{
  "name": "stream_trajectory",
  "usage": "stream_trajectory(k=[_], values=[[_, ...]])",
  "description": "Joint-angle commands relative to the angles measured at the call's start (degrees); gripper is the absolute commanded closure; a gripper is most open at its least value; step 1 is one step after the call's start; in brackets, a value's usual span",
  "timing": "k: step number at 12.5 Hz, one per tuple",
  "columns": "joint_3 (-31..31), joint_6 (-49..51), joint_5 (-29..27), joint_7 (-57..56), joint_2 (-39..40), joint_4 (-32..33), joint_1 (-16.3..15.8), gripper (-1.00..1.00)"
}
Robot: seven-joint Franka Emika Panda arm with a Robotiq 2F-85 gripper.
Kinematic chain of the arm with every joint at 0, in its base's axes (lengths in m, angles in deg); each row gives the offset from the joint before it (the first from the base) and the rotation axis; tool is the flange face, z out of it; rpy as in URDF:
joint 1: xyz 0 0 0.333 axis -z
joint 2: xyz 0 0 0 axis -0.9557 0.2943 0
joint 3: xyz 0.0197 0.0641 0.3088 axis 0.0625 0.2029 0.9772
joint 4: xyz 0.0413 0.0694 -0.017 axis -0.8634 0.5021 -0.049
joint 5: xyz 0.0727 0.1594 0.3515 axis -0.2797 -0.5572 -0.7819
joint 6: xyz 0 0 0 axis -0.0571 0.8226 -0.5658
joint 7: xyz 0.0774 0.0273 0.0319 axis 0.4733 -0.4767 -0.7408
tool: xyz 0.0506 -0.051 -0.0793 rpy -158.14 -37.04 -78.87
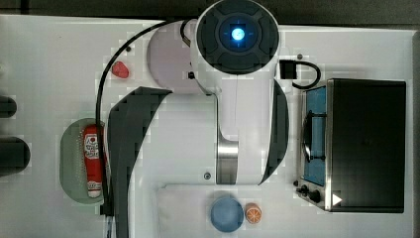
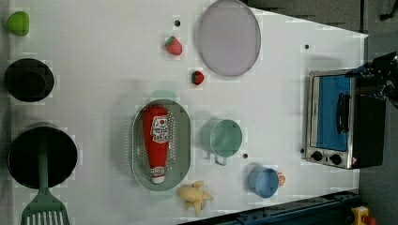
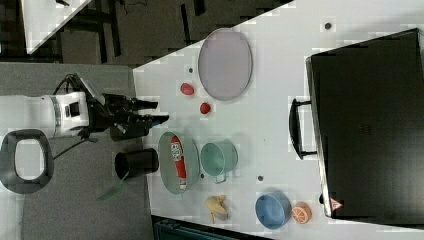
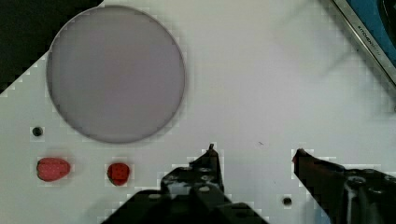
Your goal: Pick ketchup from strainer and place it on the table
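Observation:
The ketchup (image 2: 158,140), a red squeeze bottle with a white cap and label, lies lengthwise in the pale green oval strainer (image 2: 181,140) on the white table (image 2: 108,70). The top view shows the ketchup (image 1: 92,158) in the strainer (image 1: 72,158) at the top view's left, beside the arm. My gripper (image 3: 163,111) hangs high above the scene, open, apart from the ketchup (image 3: 178,160) and strainer (image 3: 167,160). In the wrist view the gripper (image 4: 256,156) holds nothing, with bare table (image 4: 261,93) between its dark fingers (image 4: 210,161).
A grey round plate (image 2: 228,37), two strawberries (image 2: 173,45) (image 2: 197,77), a green cup (image 2: 224,138), a blue cup (image 2: 263,182), an orange slice (image 1: 253,213) and a yellow toy (image 2: 195,194) lie about. A toaster oven (image 2: 338,119) stands at the left view's right; black pots (image 2: 41,154) at the left view's left.

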Motion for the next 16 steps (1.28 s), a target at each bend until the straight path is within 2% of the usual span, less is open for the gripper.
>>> stream_trajectory(k=[1,3,10,16], values=[[2.63,7.79,-2.1,9.45,-13.98,5.69,5.82,-0.59],[4.75,7.6,-2.13,9.45,-13.54,5.7,5.47,-0.99],[20.42,6.85,-2.09,9.45,-9.76,5.68,4.69,-1.0],[33.8,0.84,-1.99,10.08,-5.22,6.48,4.4,-1.0]])
